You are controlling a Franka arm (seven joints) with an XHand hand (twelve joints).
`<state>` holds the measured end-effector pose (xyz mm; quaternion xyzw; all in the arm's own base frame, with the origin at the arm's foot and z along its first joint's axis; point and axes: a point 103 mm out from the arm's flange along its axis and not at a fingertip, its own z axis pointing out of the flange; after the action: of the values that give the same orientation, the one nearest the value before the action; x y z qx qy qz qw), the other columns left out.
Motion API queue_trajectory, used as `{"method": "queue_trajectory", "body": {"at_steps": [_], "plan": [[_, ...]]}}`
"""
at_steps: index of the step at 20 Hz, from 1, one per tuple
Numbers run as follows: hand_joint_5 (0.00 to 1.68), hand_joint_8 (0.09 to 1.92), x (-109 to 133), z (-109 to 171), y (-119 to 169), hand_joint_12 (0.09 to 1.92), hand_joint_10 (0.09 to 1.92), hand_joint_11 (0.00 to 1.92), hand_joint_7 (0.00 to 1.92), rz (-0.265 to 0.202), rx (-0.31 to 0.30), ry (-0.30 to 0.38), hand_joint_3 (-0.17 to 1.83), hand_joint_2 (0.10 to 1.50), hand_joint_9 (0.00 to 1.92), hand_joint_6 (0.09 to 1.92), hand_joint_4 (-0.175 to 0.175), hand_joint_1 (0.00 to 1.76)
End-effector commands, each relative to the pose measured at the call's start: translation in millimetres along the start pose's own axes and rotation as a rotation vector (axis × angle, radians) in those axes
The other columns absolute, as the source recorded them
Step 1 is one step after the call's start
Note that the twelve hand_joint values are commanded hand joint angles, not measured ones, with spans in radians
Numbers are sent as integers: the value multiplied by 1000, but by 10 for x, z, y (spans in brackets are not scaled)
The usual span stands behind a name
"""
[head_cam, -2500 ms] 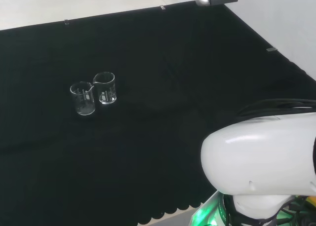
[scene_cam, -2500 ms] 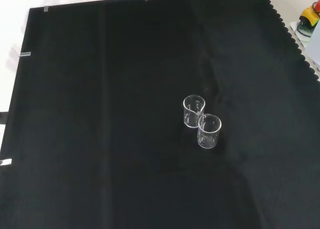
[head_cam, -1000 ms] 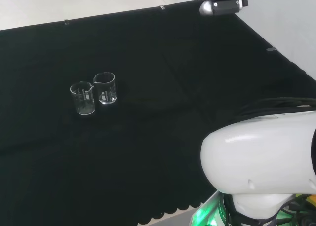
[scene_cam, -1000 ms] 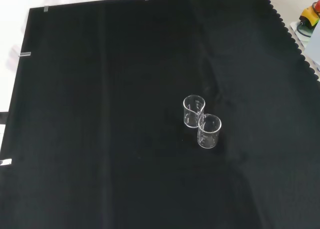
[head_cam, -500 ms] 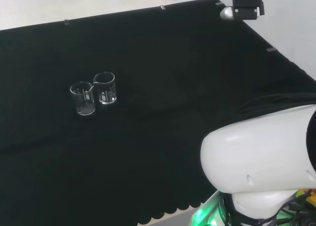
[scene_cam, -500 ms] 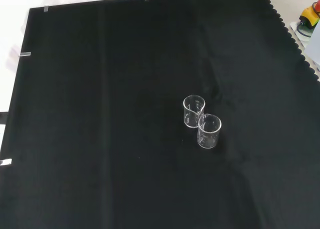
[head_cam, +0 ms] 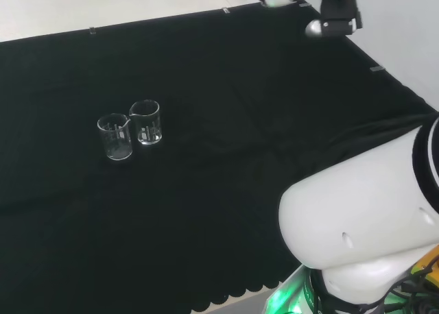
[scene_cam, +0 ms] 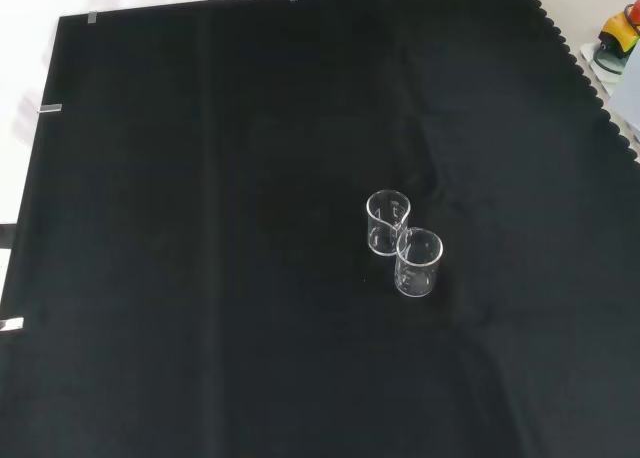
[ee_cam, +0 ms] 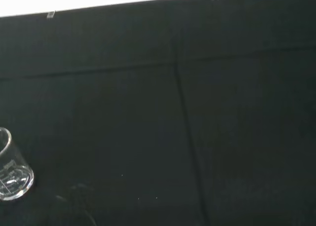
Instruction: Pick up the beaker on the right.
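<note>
Risen arm link (head_cam: 363, 225); beakers (head_cam: 130, 132) (touching) sit unmoved.

Two beakers (scene_cam: 388, 221) (scene_cam: 418, 262): clear, glossy, smooth, probably glass, could be plastic. Cloth (scene_cam: 200, 278) on tabletop: matt black fabric, faint creases. Arm link (head_cam: 357, 218): smooth glossy white plastic shell.

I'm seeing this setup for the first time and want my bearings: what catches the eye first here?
Two clear glass beakers standing upright and touching on the black cloth: in the head view the left beaker sits beside the right beaker, left of centre. In the front view they stand one behind the other, right of centre. Next, the arm's big white link bulks at the head view's lower right.
</note>
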<state>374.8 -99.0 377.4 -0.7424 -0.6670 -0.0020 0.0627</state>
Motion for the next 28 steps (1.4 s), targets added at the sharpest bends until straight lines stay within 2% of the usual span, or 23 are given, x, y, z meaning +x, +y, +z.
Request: {"method": "queue_trajectory", "body": {"at_steps": [1,8,9,10,11,13,20,25,28], "plan": [[195,535,410,230,281,967,641,0,97,-39,11,-22,730,1083,138,87,-40,100],[198,537,656,491,413,967,642,0,102,-78,39,11,739,1052,146,87,-40,137],[198,538,598,512,412,967,642,0,102,-83,40,19,741,1045,148,87,-40,145],[199,539,409,523,395,967,642,0,104,-79,38,50,743,1037,150,87,-40,157],[199,539,323,546,403,967,642,0,106,-85,36,81,745,1029,152,87,-40,167],[199,541,267,612,439,968,642,0,110,-94,41,105,750,1016,155,87,-40,186],[198,544,292,976,622,971,642,0,115,-127,93,89,761,987,164,87,-40,222],[197,549,279,1187,748,973,642,0,120,-151,109,116,774,939,178,87,-41,259],[196,552,349,1298,830,979,640,0,126,-171,100,156,791,868,187,87,-41,323]]}}
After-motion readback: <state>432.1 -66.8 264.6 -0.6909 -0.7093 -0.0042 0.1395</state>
